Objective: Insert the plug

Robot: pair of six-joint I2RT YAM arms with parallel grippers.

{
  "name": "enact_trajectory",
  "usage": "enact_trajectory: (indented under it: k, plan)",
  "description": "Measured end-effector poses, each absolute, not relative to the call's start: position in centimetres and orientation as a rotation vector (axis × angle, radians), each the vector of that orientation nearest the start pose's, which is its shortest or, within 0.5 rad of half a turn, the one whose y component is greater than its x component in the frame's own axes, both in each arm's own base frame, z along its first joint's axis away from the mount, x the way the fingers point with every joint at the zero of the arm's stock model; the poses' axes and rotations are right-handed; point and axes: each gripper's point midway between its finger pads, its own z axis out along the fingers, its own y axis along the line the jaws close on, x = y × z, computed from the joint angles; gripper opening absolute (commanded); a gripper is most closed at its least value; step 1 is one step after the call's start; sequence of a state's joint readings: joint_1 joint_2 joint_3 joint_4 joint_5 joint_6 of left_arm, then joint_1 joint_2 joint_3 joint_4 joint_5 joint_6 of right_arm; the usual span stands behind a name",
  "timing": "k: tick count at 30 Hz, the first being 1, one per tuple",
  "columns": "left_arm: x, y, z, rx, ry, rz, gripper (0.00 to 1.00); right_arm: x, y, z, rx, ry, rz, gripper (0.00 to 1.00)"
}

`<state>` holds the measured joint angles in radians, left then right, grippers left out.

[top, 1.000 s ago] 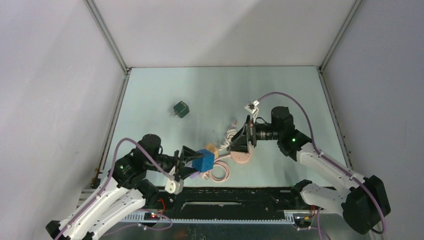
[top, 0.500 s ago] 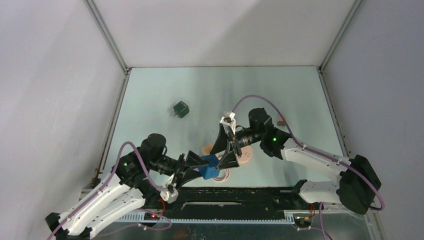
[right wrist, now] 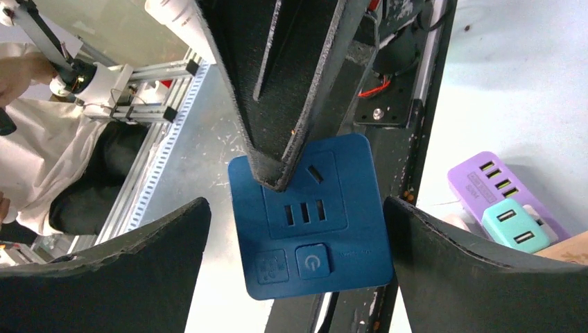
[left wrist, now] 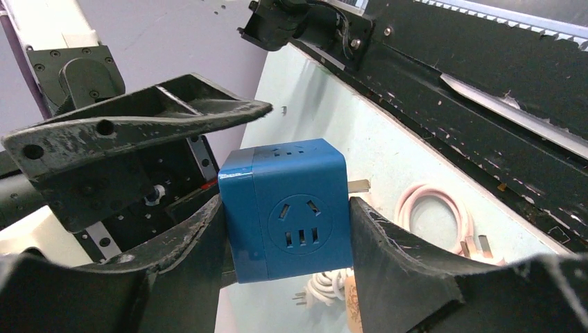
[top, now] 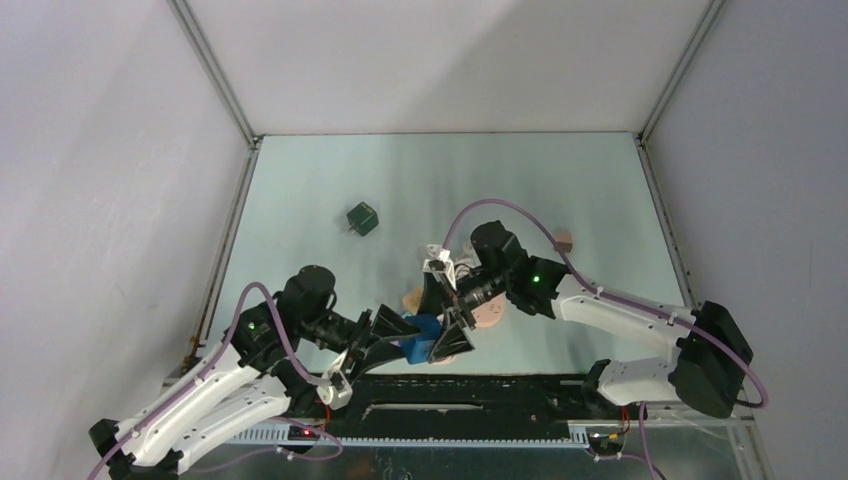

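Green cube (top: 362, 218), and perhaps a brown block (top: 563, 241).

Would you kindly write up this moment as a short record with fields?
left tool: shut on the blue socket cube, holding it near the table's front edge
right tool: open, one finger on each side of the cube
cube sockets in view: empty, nothing plugged in
pink cable: coiled on the table beyond the cube
green adaptor: alone on the table, further back, on the left
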<state>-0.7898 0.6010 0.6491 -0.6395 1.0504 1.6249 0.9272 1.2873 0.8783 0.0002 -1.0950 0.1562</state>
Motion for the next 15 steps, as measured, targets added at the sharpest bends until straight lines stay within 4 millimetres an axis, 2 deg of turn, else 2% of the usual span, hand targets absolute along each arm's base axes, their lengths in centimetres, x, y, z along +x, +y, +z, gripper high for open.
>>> enact_trajectory:
  k: [2, 3, 5, 7, 9, 10, 11, 12, 13, 15]
  plan:
    - [5.4, -24.1, 22.7, 1.885, 0.119, -0.566, 0.00, 6.1, 34.9, 22.4, -1.525, 1.583, 1.728, 0.82]
    - [5.4, -24.1, 22.7, 1.885, 0.119, -0.566, 0.00, 6.0, 35.0, 22.3, -1.533, 1.583, 1.722, 0.72]
    - [5.3, -24.1, 22.7, 1.885, 0.116, -0.572, 0.00, 6.0, 35.2, 22.0, -1.546, 1.586, 1.715, 0.43]
    - [5.1, -24.1, 22.6, 1.888, 0.120, -0.582, 0.00, 5.9, 35.2, 21.8, -1.556, 1.585, 1.716, 0.03]
    - [5.1, -24.1, 22.5, 1.891, 0.128, -0.586, 0.03, 5.9, 35.2, 21.6, -1.564, 1.583, 1.714, 0.00]
    - [5.1, -24.1, 22.5, 1.891, 0.129, -0.587, 0.16, 5.9, 35.2, 21.6, -1.565, 1.582, 1.710, 0.00]
    - [5.1, -24.1, 22.5, 1.892, 0.130, -0.588, 0.33, 5.9, 35.2, 21.6, -1.566, 1.581, 1.709, 0.00]
    - [5.1, -24.0, 22.5, 1.893, 0.131, -0.588, 0.74, 6.0, 35.2, 21.6, -1.565, 1.582, 1.707, 0.00]
    - [5.1, -24.0, 22.5, 1.893, 0.134, -0.590, 0.97, 6.0, 35.2, 21.5, -1.566, 1.584, 1.705, 0.00]
    - [5.2, -24.1, 22.7, 1.886, 0.144, -0.593, 1.00, 6.1, 35.1, 21.3, -1.561, 1.603, 1.696, 0.00]
